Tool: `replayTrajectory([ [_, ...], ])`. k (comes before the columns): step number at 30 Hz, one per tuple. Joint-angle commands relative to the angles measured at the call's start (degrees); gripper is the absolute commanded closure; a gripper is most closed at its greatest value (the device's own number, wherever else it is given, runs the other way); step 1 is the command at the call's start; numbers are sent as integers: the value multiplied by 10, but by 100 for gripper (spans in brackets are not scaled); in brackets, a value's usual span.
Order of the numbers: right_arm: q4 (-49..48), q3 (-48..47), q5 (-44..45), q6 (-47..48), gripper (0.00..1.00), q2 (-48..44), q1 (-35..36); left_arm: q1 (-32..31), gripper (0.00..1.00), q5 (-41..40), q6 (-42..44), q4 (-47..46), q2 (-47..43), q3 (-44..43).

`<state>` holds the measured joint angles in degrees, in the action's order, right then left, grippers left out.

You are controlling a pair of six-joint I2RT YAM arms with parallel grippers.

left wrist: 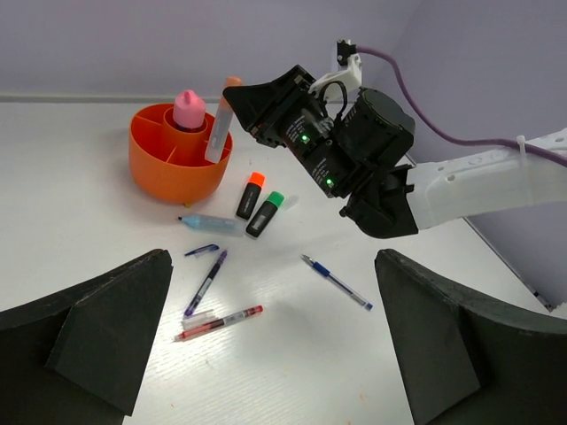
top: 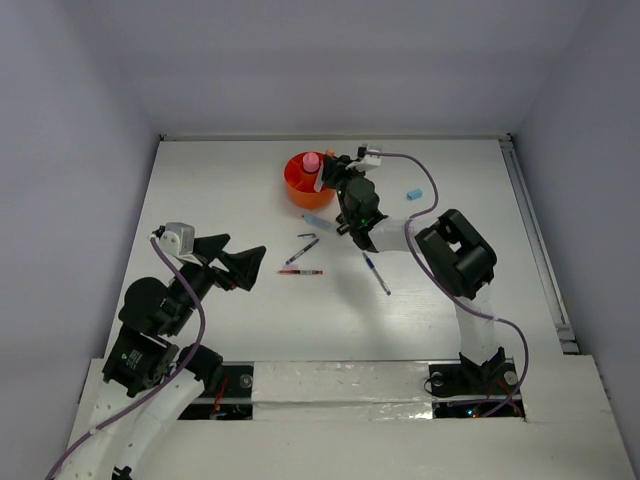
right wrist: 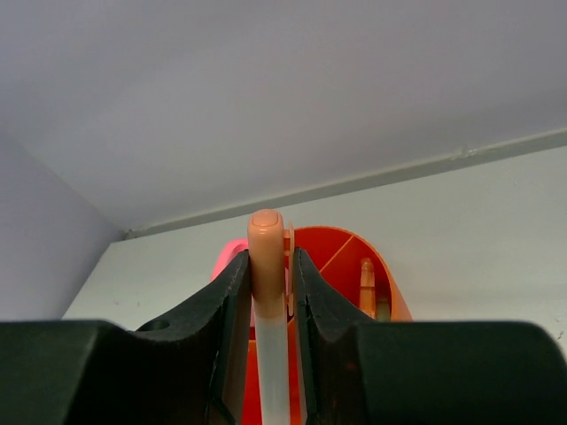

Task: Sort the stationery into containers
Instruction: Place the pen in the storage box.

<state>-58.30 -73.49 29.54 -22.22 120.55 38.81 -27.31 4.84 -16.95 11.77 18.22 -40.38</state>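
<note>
Your right gripper (right wrist: 268,266) pinches a peach-capped marker (right wrist: 267,237) by its cap. You hold it nearly upright over the orange cup (left wrist: 168,177), lower end at the rim; whether it touches, cannot tell.

Pink bottle (left wrist: 187,108) stands in the cup's centre compartment.

Just beside the cup, on the table: orange-capped marker (left wrist: 252,195), green-capped marker (left wrist: 267,213), light-blue pen (left wrist: 213,223).

Farther from the cup, scattered: dark blue pen (left wrist: 205,283), red pen (left wrist: 220,323), blue pen (left wrist: 335,282).

Small light-blue piece (top: 413,193) lies well apart from the cup.

Your left gripper (top: 243,250): jaws spread wide, holding nothing, well away from the cup.
</note>
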Motion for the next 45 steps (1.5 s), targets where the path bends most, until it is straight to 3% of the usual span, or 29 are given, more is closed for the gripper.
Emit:
replayTrajectory([
  [1, -73, 13, -2, 3, 98, -3, 0, 6, 1, 25, 6, -37, 7, 3],
  [4, -58, 11, -15, 6, 94, -8, 0, 11, 1, 28, 5, -39, 8, 4],
  [11, -32, -7, 2, 21, 100, 2, 0, 16, 1, 34, 3, -40, 7, 6],
  [17, -12, -45, 60, 25, 100, 22, 0, 16, 1, 36, 3, -40, 8, 6],
  [24, -35, -38, 49, 38, 99, 25, 0, 22, 1, 38, 3, -40, 11, 7],
  [25, -37, -31, 47, 40, 94, 22, 0, 22, 1, 37, 3, -41, 11, 7],
  [26, -39, -24, 33, 45, 80, 18, 6, 22, 1, 37, 3, -42, 11, 7],
  [28, -46, -10, 25, 56, 66, 7, 14, 22, 1, 40, 2, -42, 12, 7],
  [29, -45, -7, 27, 73, 54, 1, 19, 27, 1, 42, 1, -44, 15, 7],
  [33, -16, 5, 18, 73, 39, -22, 19, 32, 1, 46, 1, -44, 18, 7],
  [40, 63, 70, 11, 65, 41, -129, 14, 32, 1, 46, -2, -42, 21, 9],
  [44, 212, 114, -11, 38, 51, -204, -25, 32, 1, 47, -2, -42, 21, 10],
  [45, 288, 123, -27, 4, 52, -246, -48, 32, 1, 49, -3, -43, 21, 10],
])
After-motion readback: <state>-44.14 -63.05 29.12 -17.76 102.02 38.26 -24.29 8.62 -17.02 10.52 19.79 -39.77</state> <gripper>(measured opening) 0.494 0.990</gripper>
